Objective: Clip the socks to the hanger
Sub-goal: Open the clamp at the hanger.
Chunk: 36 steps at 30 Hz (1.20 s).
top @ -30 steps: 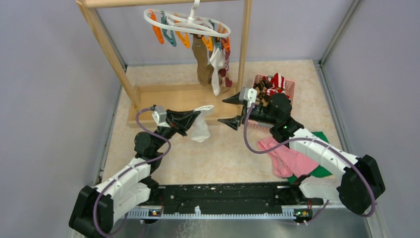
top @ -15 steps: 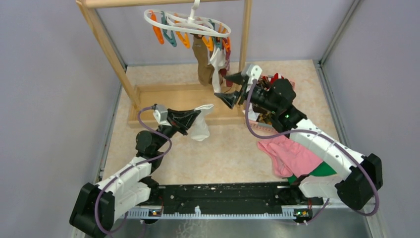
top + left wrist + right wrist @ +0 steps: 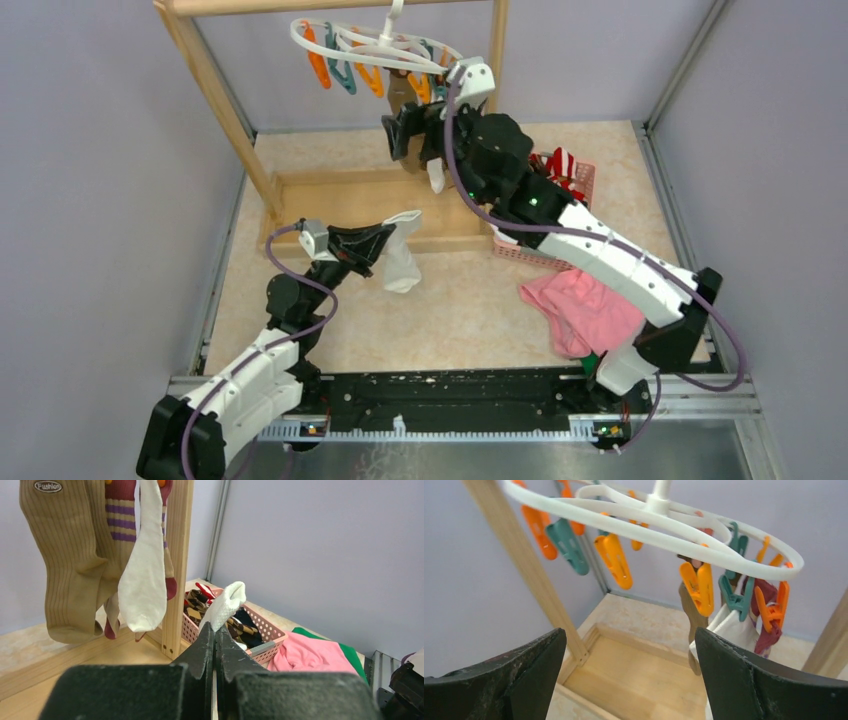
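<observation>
The white oval hanger (image 3: 330,45) with orange and teal clips hangs from the wooden rack; in the right wrist view its ring (image 3: 684,537) is just above the jaws. Three socks hang clipped: olive-brown (image 3: 65,565), tan with maroon stripes (image 3: 117,525) and white (image 3: 145,570). My left gripper (image 3: 385,240) is shut on another white sock (image 3: 402,262), which hangs below it over the floor; its cuff pokes past the tips (image 3: 227,602). My right gripper (image 3: 405,130) is open and empty, raised just under the hanger beside the hanging socks.
The wooden rack has a left post (image 3: 215,95), a right post (image 3: 493,80) and a base tray (image 3: 330,195). A pink basket (image 3: 575,180) with more socks stands at the right. A pink cloth (image 3: 585,310) and a green cloth (image 3: 325,637) lie front right.
My right arm has swung up and to the left, from near the pink basket to just under the hanger, still open. My left gripper has held the white sock nearly still.
</observation>
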### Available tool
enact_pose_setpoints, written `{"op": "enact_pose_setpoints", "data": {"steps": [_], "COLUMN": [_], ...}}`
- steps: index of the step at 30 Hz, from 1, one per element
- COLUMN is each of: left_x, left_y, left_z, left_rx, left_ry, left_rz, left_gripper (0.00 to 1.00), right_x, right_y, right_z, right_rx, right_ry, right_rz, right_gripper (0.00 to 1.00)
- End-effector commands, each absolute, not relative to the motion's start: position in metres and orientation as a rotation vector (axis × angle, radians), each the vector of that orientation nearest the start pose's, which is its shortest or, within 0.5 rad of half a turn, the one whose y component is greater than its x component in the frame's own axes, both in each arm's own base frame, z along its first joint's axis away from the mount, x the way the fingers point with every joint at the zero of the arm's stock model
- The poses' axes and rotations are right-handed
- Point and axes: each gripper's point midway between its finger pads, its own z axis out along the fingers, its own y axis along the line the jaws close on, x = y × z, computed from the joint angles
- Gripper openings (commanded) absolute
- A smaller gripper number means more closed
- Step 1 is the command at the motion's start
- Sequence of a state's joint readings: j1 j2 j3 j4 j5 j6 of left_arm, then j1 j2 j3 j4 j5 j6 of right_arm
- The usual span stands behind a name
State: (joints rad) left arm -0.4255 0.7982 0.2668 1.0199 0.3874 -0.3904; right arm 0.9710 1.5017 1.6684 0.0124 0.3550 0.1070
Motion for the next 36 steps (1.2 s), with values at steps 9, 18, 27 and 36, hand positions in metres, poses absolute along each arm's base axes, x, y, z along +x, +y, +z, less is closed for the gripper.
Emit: {"op": "enact_pose_setpoints", "data": {"steps": [9, 18, 27, 36], "left_x": [0.242, 0.241, 0.242, 0.242], "left_y": [-0.192, -0.190, -0.187, -0.184], "left_z": [0.300, 0.296, 0.291, 0.292], "left_rx": [0.371, 0.378, 0.373, 0.361], "left_ry": [1.105, 1.121, 1.131, 1.125], "left_rz": [-0.896, -0.878, -0.860, -0.844], "left_gripper": [0.00, 0.00, 0.00, 0.00], "right_x": [0.354, 0.368, 0.372, 0.384], "right_y": [0.325, 0.337, 0.347, 0.353], "right_z": [0.487, 0.495, 0.493, 0.485], "right_rx": [0.105, 0.058, 0.038, 0.048], "right_ry": [1.524, 1.505, 1.510, 1.512], "right_rz": [0.177, 0.063, 0.069, 0.059], "right_gripper": [0.92, 0.76, 0.73, 0.67]}}
